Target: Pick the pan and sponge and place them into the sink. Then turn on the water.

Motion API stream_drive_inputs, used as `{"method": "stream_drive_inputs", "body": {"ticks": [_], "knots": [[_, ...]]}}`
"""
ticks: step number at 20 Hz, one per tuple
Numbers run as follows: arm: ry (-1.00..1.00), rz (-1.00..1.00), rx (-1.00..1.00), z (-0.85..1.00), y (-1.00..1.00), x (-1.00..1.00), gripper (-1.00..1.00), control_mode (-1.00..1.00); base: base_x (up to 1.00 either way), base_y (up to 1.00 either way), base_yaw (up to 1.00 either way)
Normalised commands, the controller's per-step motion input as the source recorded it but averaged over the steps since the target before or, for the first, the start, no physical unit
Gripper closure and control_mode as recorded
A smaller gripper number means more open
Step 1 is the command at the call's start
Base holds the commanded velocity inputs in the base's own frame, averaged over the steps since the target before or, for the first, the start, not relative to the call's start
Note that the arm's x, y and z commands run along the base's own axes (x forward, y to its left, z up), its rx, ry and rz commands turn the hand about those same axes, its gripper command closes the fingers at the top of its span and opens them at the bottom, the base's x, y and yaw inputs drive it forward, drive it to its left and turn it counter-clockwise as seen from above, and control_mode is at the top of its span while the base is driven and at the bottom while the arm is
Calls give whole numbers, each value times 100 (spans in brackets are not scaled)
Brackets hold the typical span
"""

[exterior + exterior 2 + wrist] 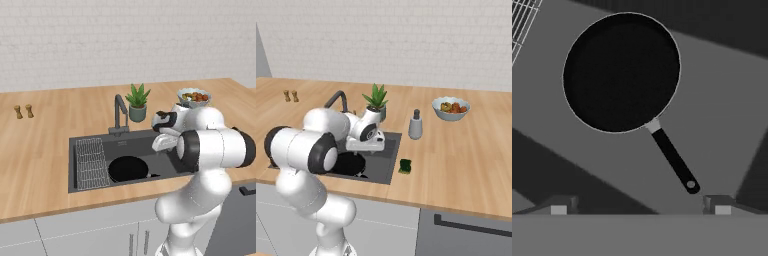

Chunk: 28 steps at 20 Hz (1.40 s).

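my claw [640, 204] gapes empty above the round black frying pan [622, 72] already in the dark grey recessed sink [73, 165]; the small yellow-and-green sponge [405, 166], mid-frame in the right base view, and the water remain.

Sponge [405, 166] on wooden counter [466, 150]

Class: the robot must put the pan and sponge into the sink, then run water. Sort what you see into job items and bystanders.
Job items: round black frying pan; yellow-green sponge; dark grey sink; dark angular faucet.

Bystanders: potted green plant; grey bowl of fruit; grey dispenser bottle; two small wooden shakers.
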Motion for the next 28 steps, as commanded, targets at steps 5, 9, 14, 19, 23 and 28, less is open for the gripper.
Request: {"method": "stream_drive_inputs", "body": {"ticks": [5,9,14,19,23,28], "knots": [[3,-34,-7,70,-3,-30,-100,-100,0,0,0],[9,-30,0,62,-21,-44,-100,-100,0,0,0],[1,-23,-3,9,-53,-27,-100,-100,0,0,0],[0,-15,-1,0,-67,-5,-100,-100,0,0,0],[0,0,0,2,-53,0,-100,-100,0,0,0],[0,0,-6,0,-43,0,-100,-100,0,0,0]]}}
